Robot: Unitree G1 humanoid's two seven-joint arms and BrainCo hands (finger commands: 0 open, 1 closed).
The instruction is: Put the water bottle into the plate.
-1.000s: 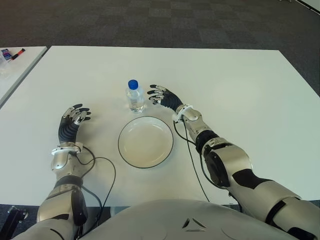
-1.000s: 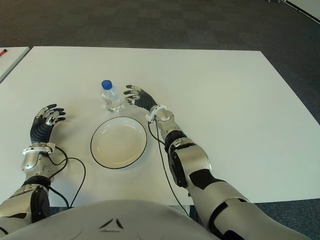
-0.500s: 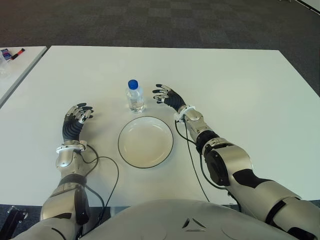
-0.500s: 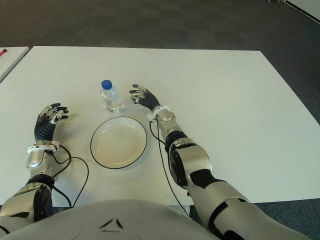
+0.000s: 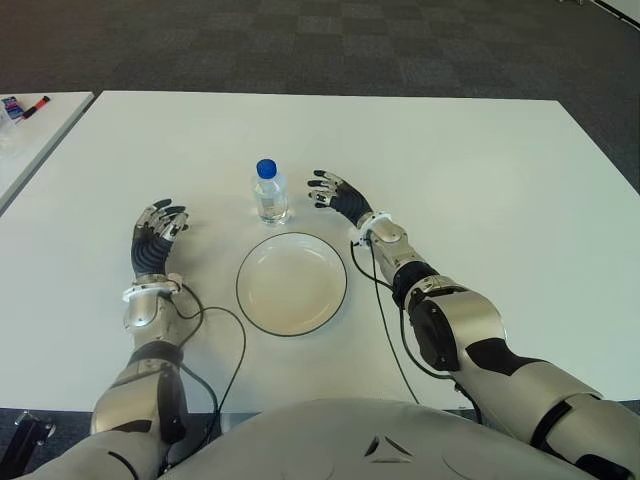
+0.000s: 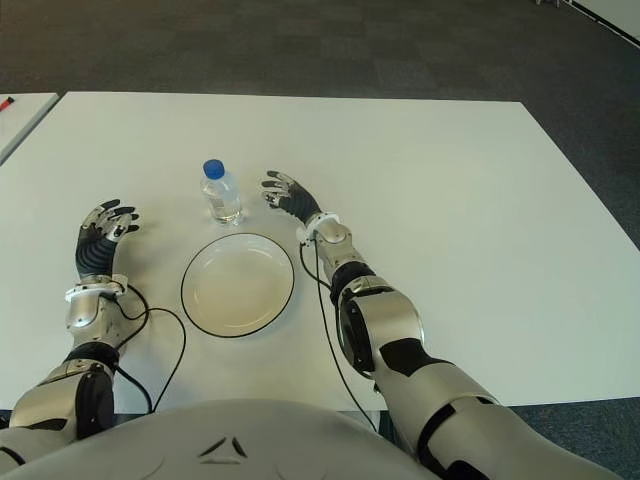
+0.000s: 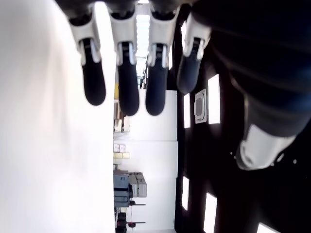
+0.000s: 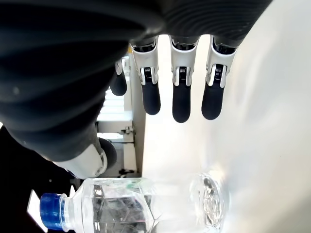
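A small clear water bottle (image 5: 269, 193) with a blue cap stands upright on the white table (image 5: 470, 170), just behind a white plate (image 5: 291, 283) with a dark rim. The plate holds nothing. My right hand (image 5: 336, 195) is open a little to the right of the bottle, apart from it, fingers spread. In the right wrist view the bottle (image 8: 116, 209) shows beside the hand's extended fingers (image 8: 181, 92), untouched. My left hand (image 5: 155, 231) is open to the left of the plate, holding nothing.
Thin black cables (image 5: 225, 350) run from both wrists across the table near its front edge. A second white table (image 5: 30, 125) at the far left carries markers. Dark carpet lies beyond the table's far edge.
My right hand has drawn back slightly to the right of the bottle and its fingers have spread. My left hand has shifted a little forward and to the right. The bottle has not moved.
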